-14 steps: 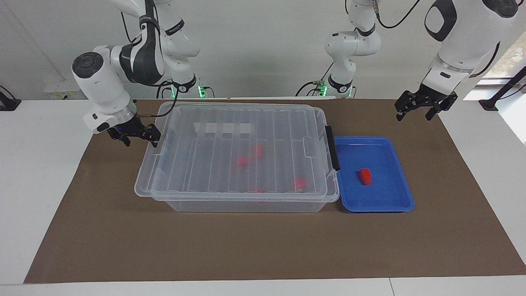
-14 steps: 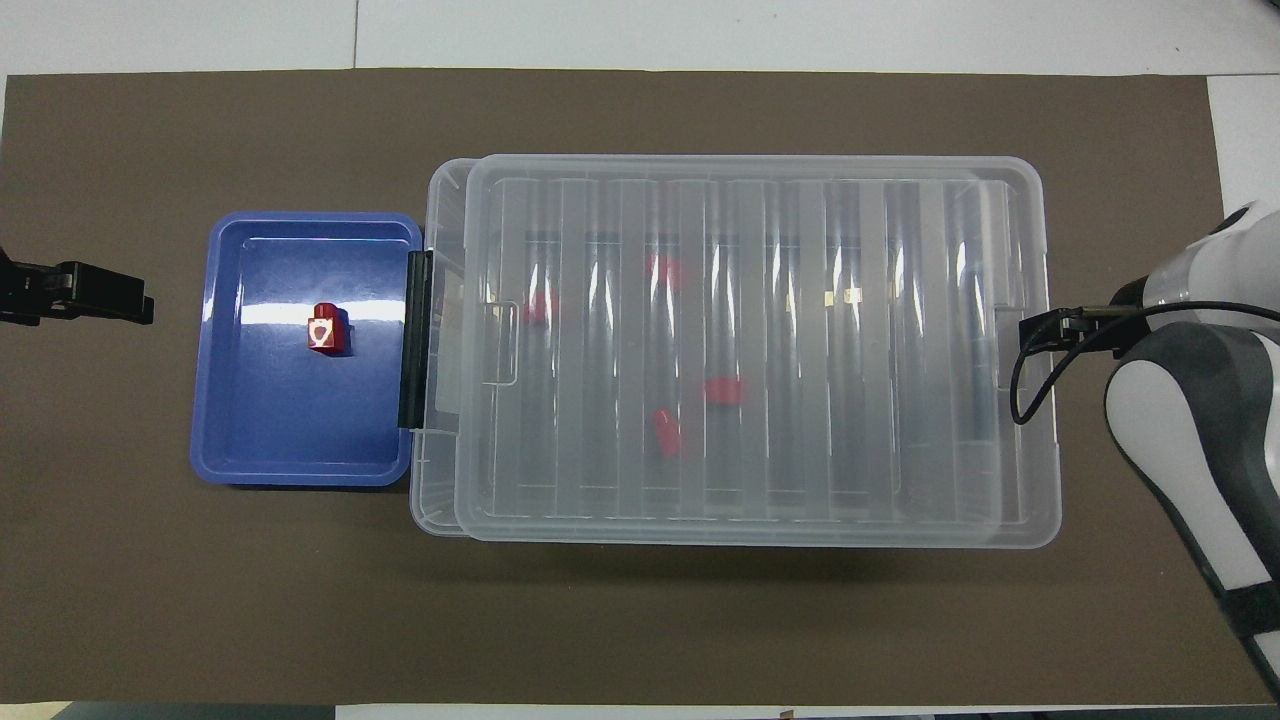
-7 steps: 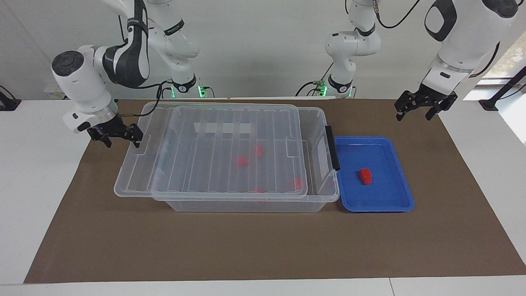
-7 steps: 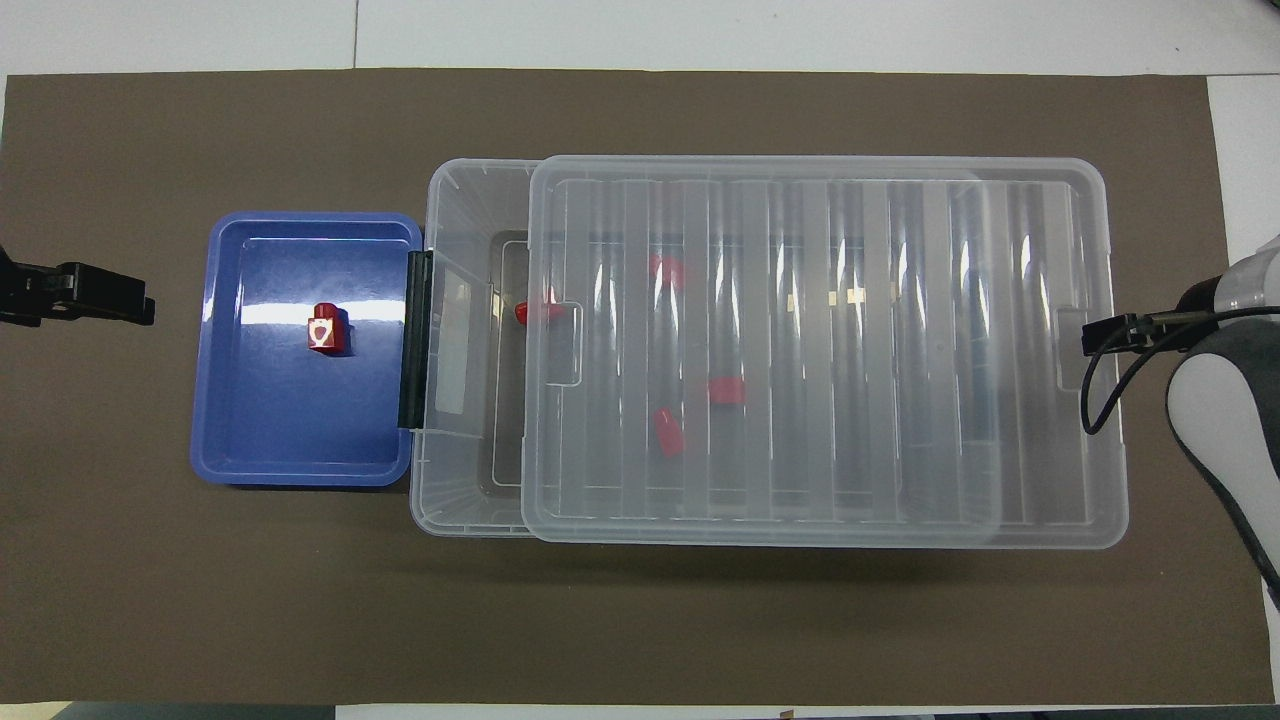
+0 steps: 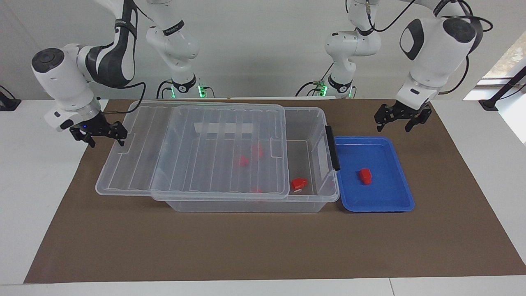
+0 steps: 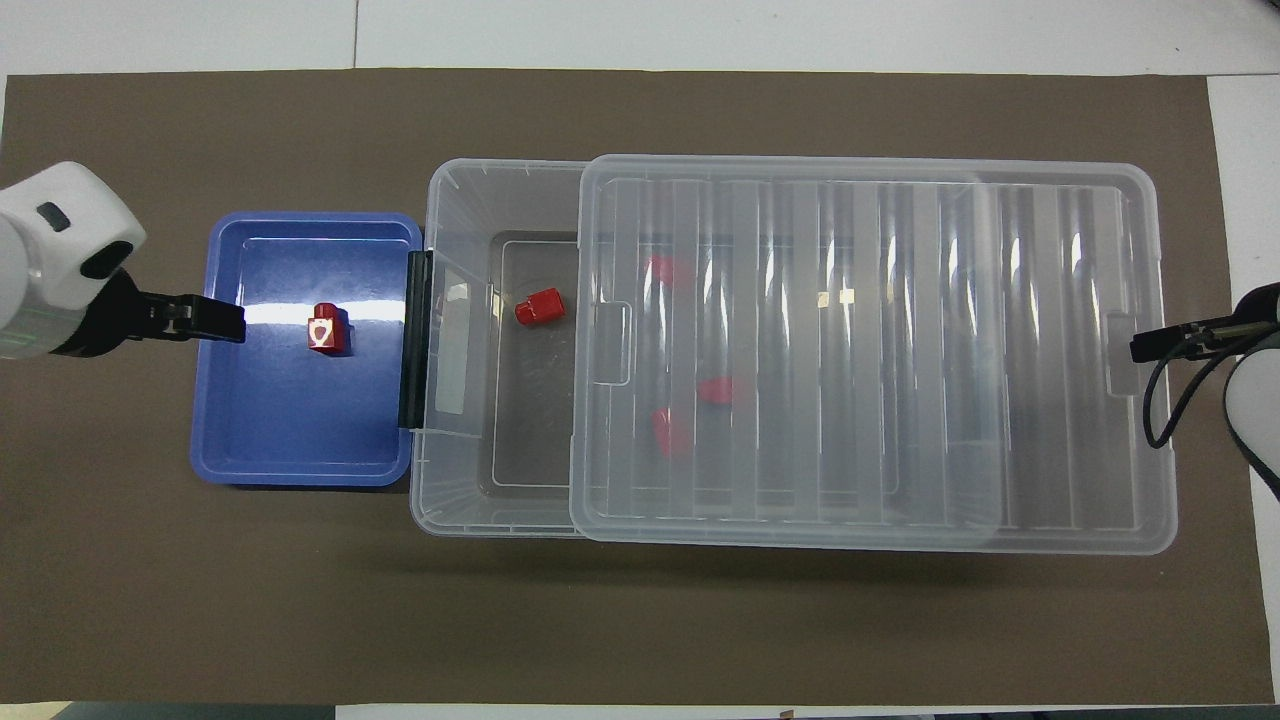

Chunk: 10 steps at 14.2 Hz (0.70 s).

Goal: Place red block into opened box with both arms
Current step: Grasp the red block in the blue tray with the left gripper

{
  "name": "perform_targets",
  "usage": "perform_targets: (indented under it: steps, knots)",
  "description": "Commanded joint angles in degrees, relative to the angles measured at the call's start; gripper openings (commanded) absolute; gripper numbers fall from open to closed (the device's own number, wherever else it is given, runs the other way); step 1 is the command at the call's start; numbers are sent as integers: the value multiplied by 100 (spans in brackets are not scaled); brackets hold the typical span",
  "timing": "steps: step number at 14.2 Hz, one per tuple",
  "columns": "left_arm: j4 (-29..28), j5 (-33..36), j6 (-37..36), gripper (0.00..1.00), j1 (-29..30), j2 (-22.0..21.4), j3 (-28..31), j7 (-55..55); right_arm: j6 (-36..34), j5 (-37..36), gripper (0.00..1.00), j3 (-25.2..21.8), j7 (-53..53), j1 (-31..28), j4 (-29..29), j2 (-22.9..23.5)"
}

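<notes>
The right gripper (image 5: pixel 99 136) is at the end edge of the ribbed lid (image 5: pixel 193 152), at the right arm's end of the surface (image 5: pixel 254 242); its fingers stand spread at that edge, and whether they touch it I cannot tell. The lid lies flat across the box (image 5: pixel 316 123), its long axis along the box's, overhanging that end and leaving the black-handle end uncovered. The left gripper (image 5: pixel 397 118) hangs over the tray's outer edge, fingers spread and empty. The red block (image 5: pixel 365 175) sits in the blue tray (image 5: pixel 394 205), which is just beside the box's handle end; it is small, chunky and bright red, with a pale mark on its top face in the overhead view, and its slightly longer axis points toward and away from the robots. Other red blocks (image 5: pixel 299 183) lie inside the box
</notes>
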Motion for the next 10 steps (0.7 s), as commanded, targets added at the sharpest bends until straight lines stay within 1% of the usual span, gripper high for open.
perform_targets:
  steps: [1, 5, 8, 10]
  knots:
    - [-817, -65, 875, 100, -144, 2, 39, -117, 162, -95, 100, 44, -478, -289, -72, -44]
    - [-1205, -65, 2096, 100, -224, 696, 39, -416, 170, -95, 100, 35, -690, -395, -54, -35]
    - [-1425, -65, 3089, 100, -250, 1197, 39, -417, 171, -165, 100, 35, -725, -456, -54, -35]
    - [-1478, -65, 3408, 100, -189, 1374, 39, -382, 162, -175, 100, 35, -734, -474, -54, -35]
